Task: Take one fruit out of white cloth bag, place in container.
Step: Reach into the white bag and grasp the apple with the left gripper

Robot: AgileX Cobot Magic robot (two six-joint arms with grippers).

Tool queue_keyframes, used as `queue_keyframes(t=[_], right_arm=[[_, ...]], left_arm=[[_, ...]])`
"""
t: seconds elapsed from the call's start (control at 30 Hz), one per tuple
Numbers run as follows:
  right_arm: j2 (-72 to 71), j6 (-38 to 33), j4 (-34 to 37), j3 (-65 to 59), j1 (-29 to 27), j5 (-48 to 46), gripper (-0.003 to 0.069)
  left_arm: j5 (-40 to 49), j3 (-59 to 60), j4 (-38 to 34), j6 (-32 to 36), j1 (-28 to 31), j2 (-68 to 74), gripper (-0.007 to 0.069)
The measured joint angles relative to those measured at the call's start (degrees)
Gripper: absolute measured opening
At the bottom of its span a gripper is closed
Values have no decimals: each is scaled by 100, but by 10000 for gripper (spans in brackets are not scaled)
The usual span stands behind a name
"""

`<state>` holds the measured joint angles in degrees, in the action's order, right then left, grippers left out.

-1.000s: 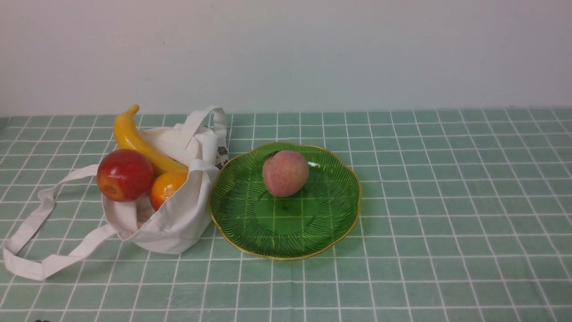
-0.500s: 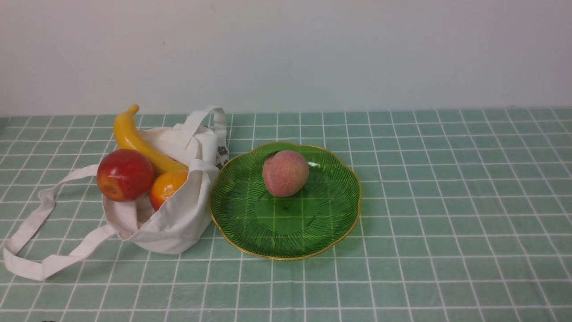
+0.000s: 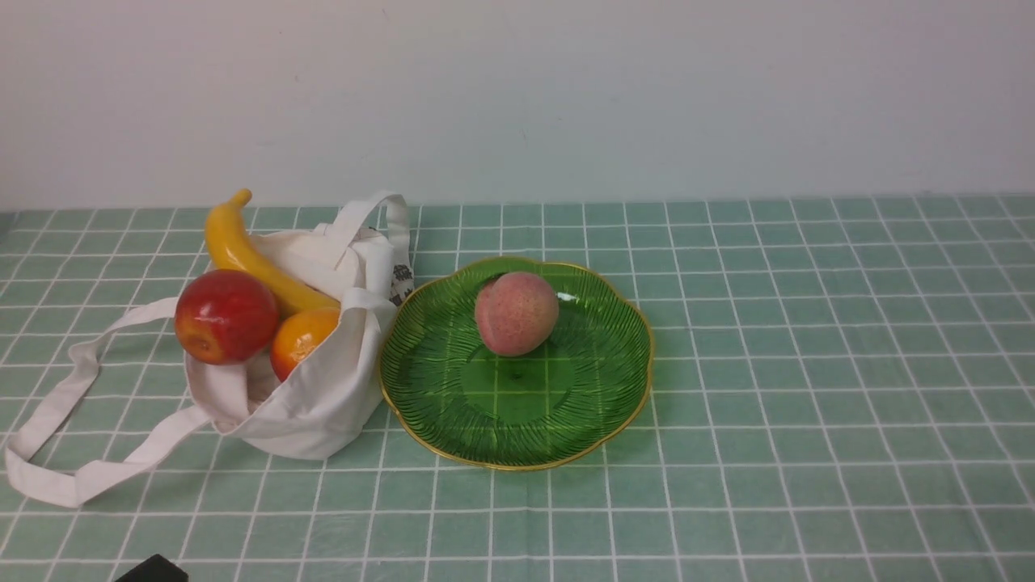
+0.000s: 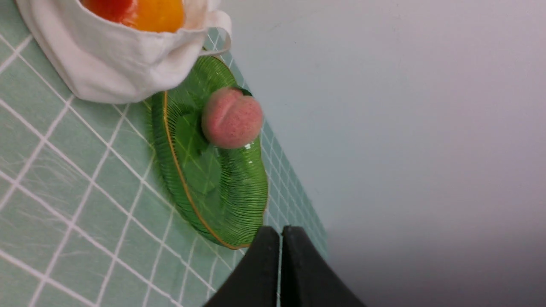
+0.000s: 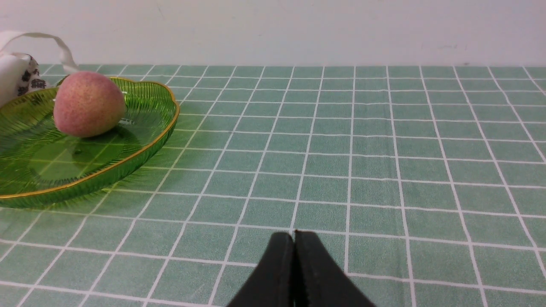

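Note:
The fruit, a glossy red apple [image 3: 226,315], rests at the mouth of the white cloth bag [image 3: 315,404] on the left of the table, beside an orange [image 3: 301,339] and a banana [image 3: 242,250]. The container, a green glass dish [image 3: 453,380] with a gold rim, stands just right of the bag and holds a pink peach [image 3: 516,314]. My left gripper [image 4: 280,232] is shut and empty, well short of the dish [image 4: 213,183] and the bag [image 4: 111,64]. My right gripper [image 5: 294,233] is shut and empty, low over the cloth to the right of the dish [image 5: 140,145].
A green checked cloth [image 3: 808,364] covers the table, and a pale wall stands behind it. The bag's long strap [image 3: 65,428] loops out over the cloth toward the front left. A black part of my left arm [image 3: 154,570] shows at the bottom edge.
A black part of my left arm has risen into the front view's bottom left corner. The fruit, bag and dish have not moved.

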<state>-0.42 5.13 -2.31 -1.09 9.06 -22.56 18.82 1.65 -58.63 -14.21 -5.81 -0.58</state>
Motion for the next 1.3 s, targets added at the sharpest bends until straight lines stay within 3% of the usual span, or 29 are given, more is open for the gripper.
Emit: queue_keyframes(t=[0.13, 0.27, 0.4, 0.5, 0.6, 0.73, 0.9, 1.03, 1.2, 1.3], right_arm=[[0, 0, 0, 0, 0, 0, -15], [0, 0, 0, 0, 0, 0, -15], [0, 0, 0, 0, 0, 0, -15], [0, 0, 0, 0, 0, 0, -15], [0, 0, 0, 0, 0, 0, -15], [0, 0, 0, 0, 0, 0, -15], [0, 0, 0, 0, 0, 0, -15], [0, 0, 0, 0, 0, 0, -15], [0, 0, 0, 0, 0, 0, -15], [0, 0, 0, 0, 0, 0, -15]], left_arm=[[70, -496, -237, 631, 0, 0, -8], [417, -1314, -16, 993, 0, 515, -8], [1408, -2035, 764, 1064, 0, 1564, -8], [2854, -2874, 2077, 1083, 0, 2937, -8], [3571, -3502, 3119, 1083, 0, 3872, -8], [3803, -4290, 4249, 1083, 0, 4783, -7], [3781, -5111, 5020, 1020, 0, 5582, 29], [3600, -5522, 5369, 913, 0, 6078, 102], [3058, -5955, 5806, 661, 0, 7084, 301], [2854, -6292, 6070, 606, 0, 7814, 459]])
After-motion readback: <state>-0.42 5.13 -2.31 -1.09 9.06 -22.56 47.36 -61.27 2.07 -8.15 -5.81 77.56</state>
